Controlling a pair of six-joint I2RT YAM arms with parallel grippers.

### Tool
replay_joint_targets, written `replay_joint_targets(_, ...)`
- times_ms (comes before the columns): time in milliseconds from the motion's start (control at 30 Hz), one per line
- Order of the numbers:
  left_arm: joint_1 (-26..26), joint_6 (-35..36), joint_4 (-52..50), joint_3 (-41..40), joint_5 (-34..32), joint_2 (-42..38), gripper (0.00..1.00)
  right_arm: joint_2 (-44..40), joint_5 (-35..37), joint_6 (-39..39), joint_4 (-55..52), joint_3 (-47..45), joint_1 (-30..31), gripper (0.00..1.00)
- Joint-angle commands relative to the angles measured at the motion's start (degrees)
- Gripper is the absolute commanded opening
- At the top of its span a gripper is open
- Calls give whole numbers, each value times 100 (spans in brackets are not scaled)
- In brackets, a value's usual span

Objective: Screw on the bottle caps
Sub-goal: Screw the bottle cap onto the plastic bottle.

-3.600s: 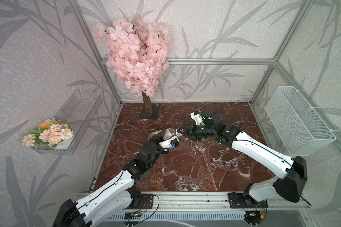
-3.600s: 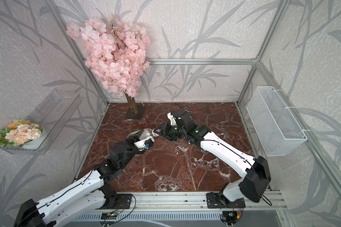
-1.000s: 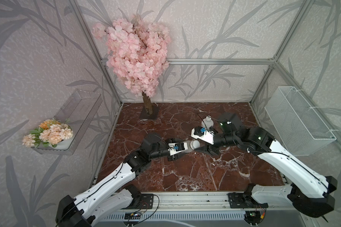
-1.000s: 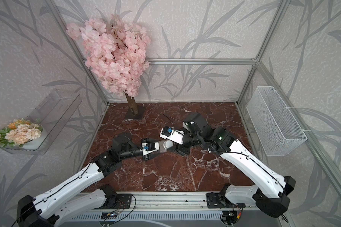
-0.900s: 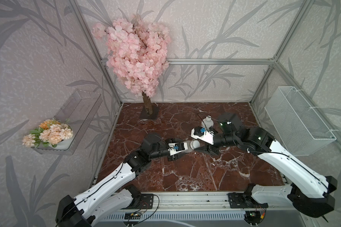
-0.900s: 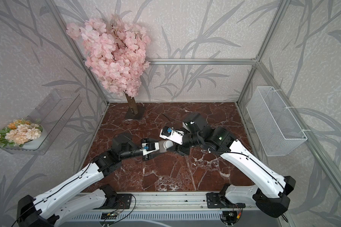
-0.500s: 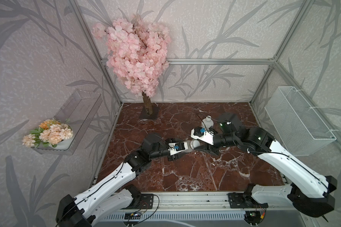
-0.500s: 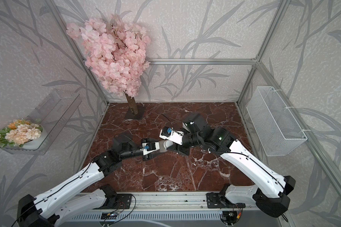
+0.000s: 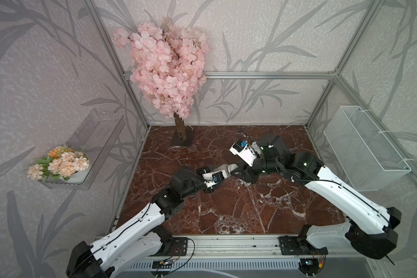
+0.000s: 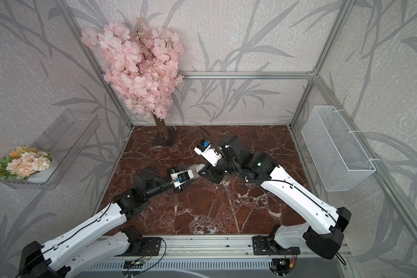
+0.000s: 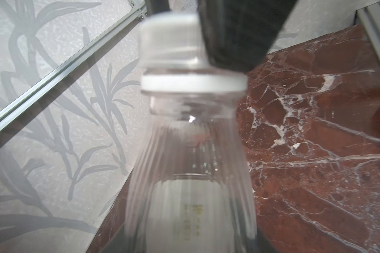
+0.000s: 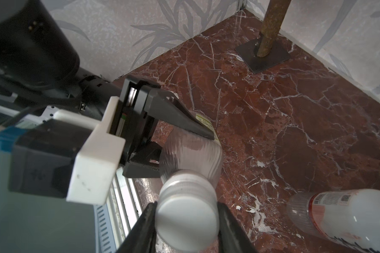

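White-shelled arms (image 9: 135,228) first, rising off the near rail (image 9: 226,243) at 7 and 4 o'clock. Next, dead centre over the red marble floor (image 9: 226,211): left gripper (image 12: 182,153) clamped tight on the body of the clear bottle (image 9: 224,169), held off the floor and lying level, neck toward 3 o'clock. Meeting it there, right gripper (image 12: 185,210) closed on the white cap (image 12: 185,219), one black finger (image 12: 144,230) pressed to each side, cap seated on the neck above the white ring (image 11: 193,84). Cannot tell how far threaded. Just beyond, toward 1 o'clock and mostly hidden by the right arm in both top views: white-wrapped bottle (image 12: 349,216) standing upright on the marble, red mark and dark print showing. Further back at 11 o'clock, pink blossom tree (image 9: 166,67) on a dark square base (image 9: 181,142). Out on the walls, flowers (image 9: 60,163) on a clear shelf (image 9: 94,134) at 9 o'clock, white mesh basket (image 9: 361,149) at 3 o'clock.
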Motion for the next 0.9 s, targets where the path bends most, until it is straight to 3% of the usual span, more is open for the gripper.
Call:
replay_joint_targets(0, -14, 206, 1340, 102, -616, -143, 46, 330, -111, 1347, -105, 96, 85, 0)
replay_joint_targets(333, -19, 788, 1826, -199, -1214, -235, 46, 320, -746, 3790, 1058, -449, -151, 0)
replay_joint_targets(733, -24, 1776, 2005, -328, -1643, -61, 46, 591, -1133, 5368, 1791, -791, -164, 0)
replay_joint_targets(867, -23, 1842, 2052, -425, -1721, -27, 46, 642, -1236, 5489, 2004, -831, -178, 0)
